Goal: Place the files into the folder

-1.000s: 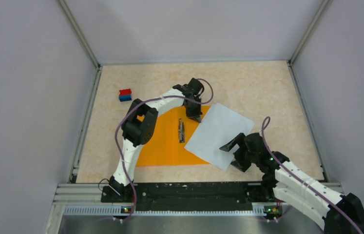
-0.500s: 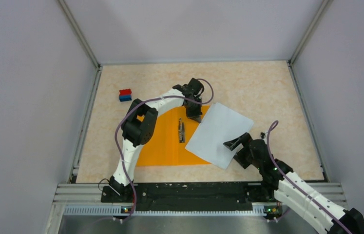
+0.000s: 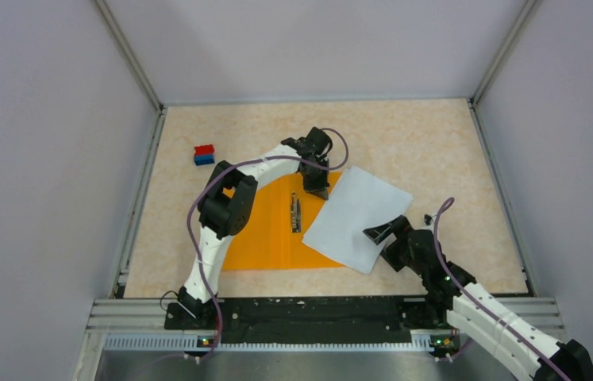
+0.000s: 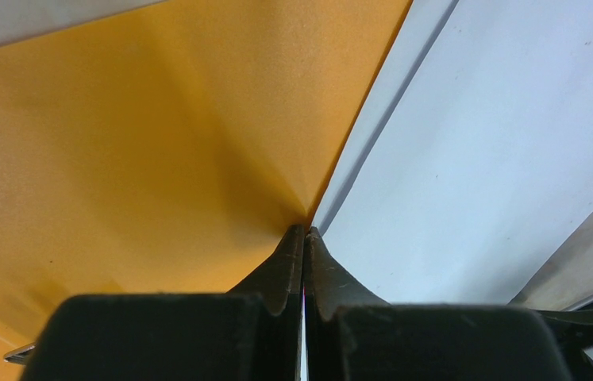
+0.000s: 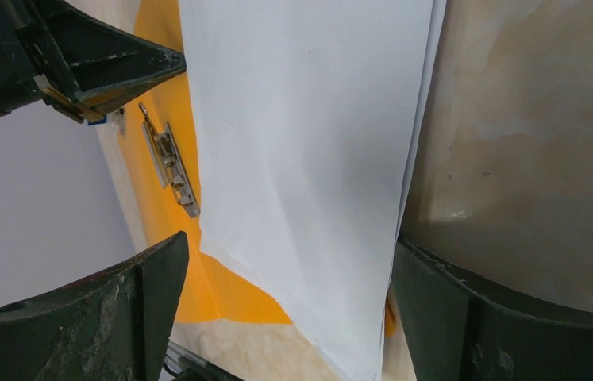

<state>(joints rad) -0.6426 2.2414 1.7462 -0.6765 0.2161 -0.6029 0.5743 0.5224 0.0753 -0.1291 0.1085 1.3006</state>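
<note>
The orange folder [image 3: 257, 230] lies open on the table with its metal clip [image 3: 295, 213] along the middle. The white files [image 3: 356, 214] lie askew over its right half, one corner past the folder's front edge. My left gripper [image 3: 315, 189] is shut, its tips down on the folder right beside the files' left edge; the orange folder [image 4: 134, 143] puckers toward the left gripper [image 4: 305, 230] and the files [image 4: 475, 159] lie just right of it. My right gripper [image 3: 388, 238] stands open at the files' near right corner. In the right wrist view the right gripper [image 5: 289, 238] has the files [image 5: 309, 119] between its wide fingers.
A small red-and-blue block [image 3: 204, 154] sits at the back left. Grey walls enclose the table on three sides, and a black rail [image 3: 317, 309] runs along the near edge. Bare tabletop [image 3: 452, 159] lies right of the files.
The left jaws have stayed shut and still on the folder. The right arm has turned and its gripper has shifted slightly along the files' near right corner, staying open.
</note>
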